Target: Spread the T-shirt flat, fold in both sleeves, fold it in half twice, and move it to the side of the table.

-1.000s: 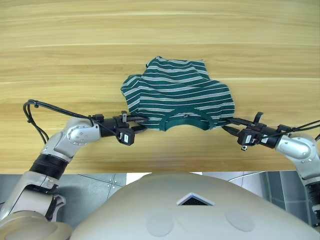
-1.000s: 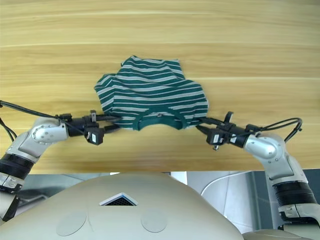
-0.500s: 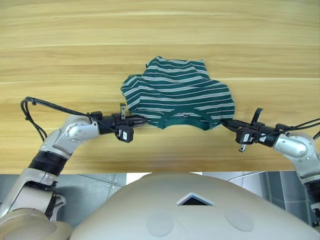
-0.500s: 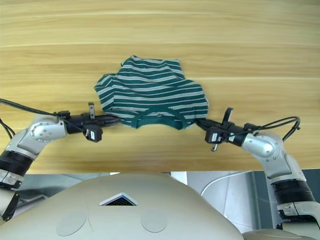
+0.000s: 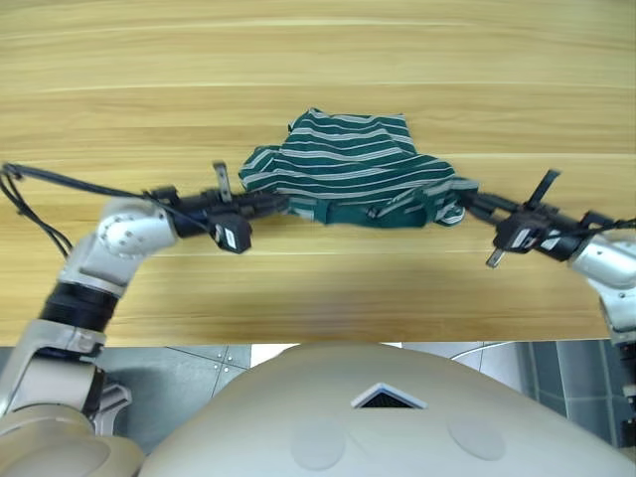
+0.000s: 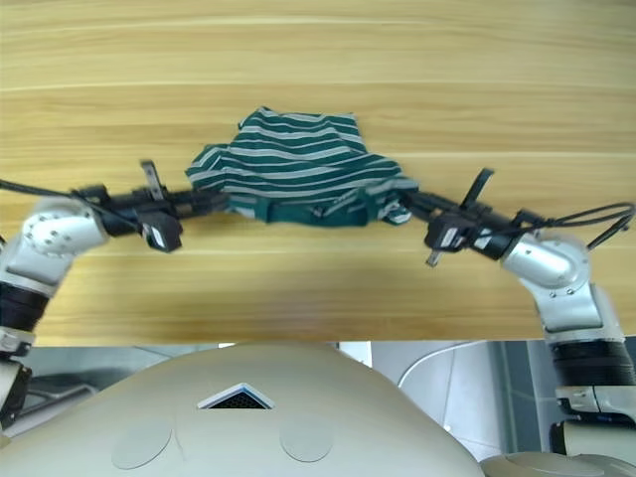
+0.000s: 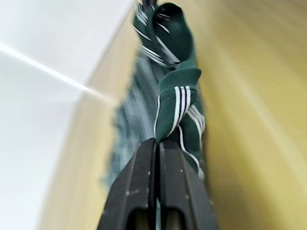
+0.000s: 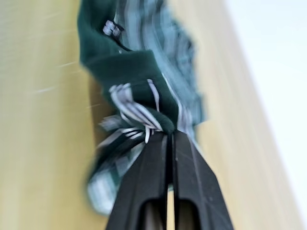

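On the light wooden tabletop [image 5: 318,60], T-shirt: a dark green cotton T-shirt with thin white stripes [image 5: 350,161] lay bunched about midway across, nearer the front edge than the far one, and well apart from the left and right edges.
Near side of the shirt: the collar edge was drawn out in a line between the two grippers.
Left gripper: the black two-fingered left gripper [image 5: 281,204] sat at the shirt's left end, its fingers [image 7: 144,167] pinched tight on a fold of striped cloth.
Right gripper: the black two-fingered right gripper [image 5: 467,202] sat at the shirt's right end, likewise clamped on bunched fabric.
Far side of the shirt: it rested crumpled on the wood.
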Action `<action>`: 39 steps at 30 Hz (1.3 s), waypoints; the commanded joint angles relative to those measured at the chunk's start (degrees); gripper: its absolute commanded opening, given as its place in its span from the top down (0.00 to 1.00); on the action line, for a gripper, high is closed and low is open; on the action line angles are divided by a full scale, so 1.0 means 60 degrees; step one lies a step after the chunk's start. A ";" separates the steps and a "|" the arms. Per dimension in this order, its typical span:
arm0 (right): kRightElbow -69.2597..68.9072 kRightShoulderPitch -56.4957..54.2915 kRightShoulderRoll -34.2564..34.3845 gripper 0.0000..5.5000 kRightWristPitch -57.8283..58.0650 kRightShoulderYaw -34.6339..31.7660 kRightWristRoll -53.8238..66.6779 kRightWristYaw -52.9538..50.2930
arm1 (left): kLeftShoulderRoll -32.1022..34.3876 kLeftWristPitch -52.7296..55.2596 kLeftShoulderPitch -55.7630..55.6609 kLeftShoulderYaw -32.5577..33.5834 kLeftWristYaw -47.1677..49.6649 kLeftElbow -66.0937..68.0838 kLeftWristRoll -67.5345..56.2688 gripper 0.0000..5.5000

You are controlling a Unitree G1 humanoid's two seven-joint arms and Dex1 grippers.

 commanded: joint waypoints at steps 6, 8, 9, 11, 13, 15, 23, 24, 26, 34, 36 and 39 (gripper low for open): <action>0.0564 -0.3850 -0.0281 1.00 0.1122 -0.1660 0.2037 0.0023 | 0.0654 0.0516 -0.3976 0.2711 0.0040 0.0312 -0.1987 1.00; 0.0587 -0.4234 -0.0292 1.00 0.1339 -0.1972 0.2475 0.0080 | 0.0696 0.0563 -0.4334 0.3106 0.0066 0.0343 -0.2218 1.00; 0.0490 -0.4291 -0.0333 1.00 0.1430 -0.2139 0.2748 0.0188 | 0.0743 0.0600 -0.4315 0.3300 -0.0018 0.0232 -0.2523 1.00; 0.0226 -0.4105 -0.0424 1.00 0.1507 -0.2422 0.3265 0.0573 | 0.0972 0.0750 -0.3774 0.3572 -0.0497 -0.0313 -0.3379 1.00; -0.0359 -0.3193 -0.0538 1.00 0.1333 -0.2713 0.4171 0.1604 | 0.1390 0.0874 -0.2433 0.3825 -0.1332 -0.1395 -0.4686 1.00; -0.1635 -0.1173 -0.0653 1.00 0.0824 -0.3345 0.5936 0.3814 | 0.1934 0.0978 -0.0219 0.4383 -0.2830 -0.2989 -0.6723 1.00; -0.2916 0.0224 -0.0167 1.00 0.2268 -0.4861 1.0603 0.8808 | 0.1778 0.2750 0.2267 0.6606 -0.6810 -0.5600 -1.1538 1.00; -0.2177 -0.0518 -0.0277 1.00 0.2367 -0.4221 0.9693 0.8795 | 0.1713 0.3071 0.1449 0.5970 -0.6864 -0.5016 -1.0887 1.00; -0.0663 -0.2166 -0.0386 1.00 0.2471 -0.3144 0.7997 0.8717 | 0.1440 0.3540 -0.0270 0.4759 -0.6936 -0.3711 -0.9242 1.00; 1.0593 -1.6379 0.1134 1.00 0.4591 0.1591 -0.1769 -0.3517 | -0.1688 0.5559 -1.4015 -0.0203 0.0827 0.9237 0.0584 1.00; 1.0726 -1.8279 0.0873 1.00 0.4176 0.0859 -0.1811 -0.5935 | -0.1479 0.5747 -1.6615 0.1727 0.4561 1.0121 -0.0704 1.00; 0.7570 -1.5521 0.0258 1.00 0.1354 -0.0919 -0.1559 -0.5103 | -0.0567 0.2792 -1.4829 0.3448 0.3284 0.8007 -0.1594 1.00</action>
